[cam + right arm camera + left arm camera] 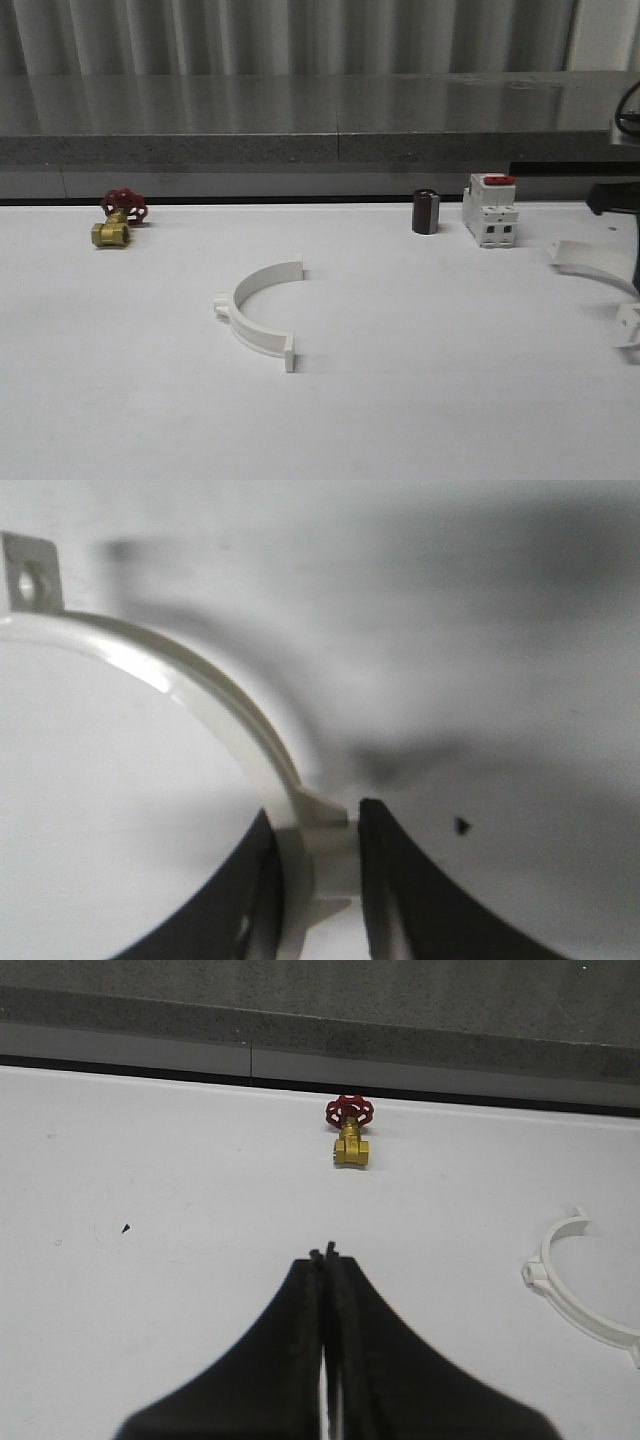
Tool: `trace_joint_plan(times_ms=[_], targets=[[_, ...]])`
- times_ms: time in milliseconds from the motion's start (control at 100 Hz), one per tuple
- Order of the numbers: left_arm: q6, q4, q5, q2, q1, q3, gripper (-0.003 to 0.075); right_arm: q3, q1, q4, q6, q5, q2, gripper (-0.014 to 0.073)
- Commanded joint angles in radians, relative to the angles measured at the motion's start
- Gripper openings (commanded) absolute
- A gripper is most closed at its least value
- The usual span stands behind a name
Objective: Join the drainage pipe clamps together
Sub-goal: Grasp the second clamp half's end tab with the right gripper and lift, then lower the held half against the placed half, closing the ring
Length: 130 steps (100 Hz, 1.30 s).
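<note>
Two half-rings lie well apart. Left hand [325,1260] is pinched shut, empty; the free half-ring [260,310] sits mid-surface, open side rightward. Far right of it, right hand [320,860] grips the other half-ring [200,695].

clamp on table [257,315]: white
clamp in right gripper [215,705]: white
valve [117,220]: brass body, red handwheel
breaker block [490,210]: white, red switch
cylinder [426,212]: dark
table [120,380]: white
left gripper [328,1260]: black
</note>
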Motion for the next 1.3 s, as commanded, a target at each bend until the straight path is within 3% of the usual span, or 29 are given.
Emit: trace_joint_plan(times_ms=[0,300,440,780,1290], targets=[[-0.002,-0.010,-0.070,0.007,0.003,-0.026,-0.0020,-0.046,0.062,0.026,0.050,0.012,-0.058,0.0133],[-0.002,-0.010,-0.070,0.007,0.003,-0.026,-0.0020,-0.132,0.368,-0.160,0.446,0.028,-0.060,0.0133],[-0.002,-0.010,-0.070,0.007,0.003,-0.026,-0.0020,-0.180,0.458,-0.224,0.555,0.038,-0.036,0.0133],[-0.002,-0.010,-0.070,0.007,0.003,-0.026,-0.0020,-0.302,0.566,-0.248,0.645,0.062,0.103,0.0133],[-0.002,-0.010,-0.070,0.007,0.003,-0.026,-0.0020,-0.332,0.610,-0.248,0.710,0.042,0.159,0.0133]])
